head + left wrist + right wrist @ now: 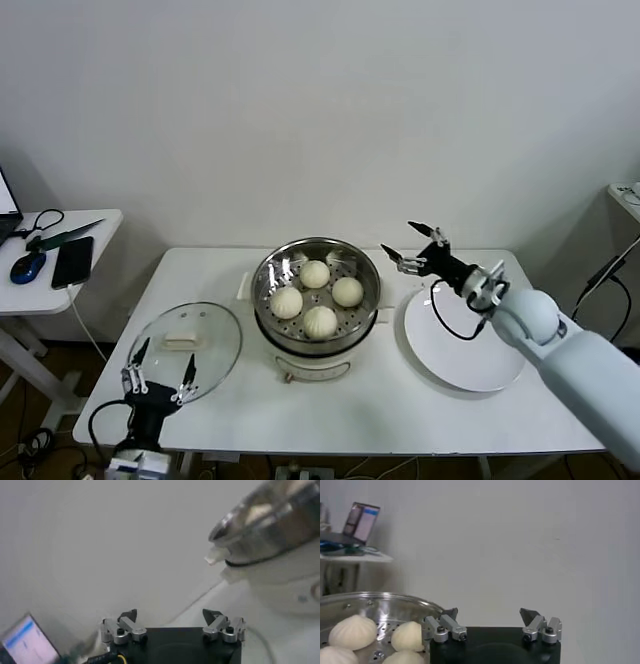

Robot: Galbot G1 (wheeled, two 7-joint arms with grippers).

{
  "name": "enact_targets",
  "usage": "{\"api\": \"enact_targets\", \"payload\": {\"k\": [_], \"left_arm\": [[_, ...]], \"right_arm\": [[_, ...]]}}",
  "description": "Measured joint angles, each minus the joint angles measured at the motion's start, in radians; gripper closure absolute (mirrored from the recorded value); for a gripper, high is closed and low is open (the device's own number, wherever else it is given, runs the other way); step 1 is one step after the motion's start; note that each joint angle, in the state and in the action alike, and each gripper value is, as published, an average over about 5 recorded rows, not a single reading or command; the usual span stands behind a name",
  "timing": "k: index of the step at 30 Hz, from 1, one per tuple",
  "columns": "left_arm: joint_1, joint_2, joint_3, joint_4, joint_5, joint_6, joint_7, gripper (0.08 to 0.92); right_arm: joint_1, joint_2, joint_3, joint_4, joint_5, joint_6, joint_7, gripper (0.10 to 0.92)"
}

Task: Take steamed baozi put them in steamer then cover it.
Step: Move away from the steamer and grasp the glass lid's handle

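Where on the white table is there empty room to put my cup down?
Bare spots on the table: the front edge, from below the steamer to below the white plate, and the back left corner behind the glass lid. The middle is crowded: lid, steamer holding four baozi, and plate sit side by side.

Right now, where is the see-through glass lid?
In the head view, the round clear glass lid lies flat on the white table, on the robot's left of the shiny steel steamer, just beyond the open left end effector.
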State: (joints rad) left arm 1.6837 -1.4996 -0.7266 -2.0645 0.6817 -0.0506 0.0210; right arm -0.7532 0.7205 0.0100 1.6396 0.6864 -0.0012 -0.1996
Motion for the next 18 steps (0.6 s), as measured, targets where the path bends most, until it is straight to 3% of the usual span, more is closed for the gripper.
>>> {"api": "enact_targets", "payload": {"k": [9,18], "left_arm": [[-0.07,0.043,0.006,0.073,0.455,-0.009,0.006,0.177],[-0.178,0.076,0.012,0.241,0.694,-0.028,-0.034,0.177]], "right_arm": [[-0.28,0.113,0.288,0.042,-0.057,-0.042,0.005,0.203],[-0.436,0.183,0.438,0.05,-0.103,-0.046,-0.007,0.203]]}}
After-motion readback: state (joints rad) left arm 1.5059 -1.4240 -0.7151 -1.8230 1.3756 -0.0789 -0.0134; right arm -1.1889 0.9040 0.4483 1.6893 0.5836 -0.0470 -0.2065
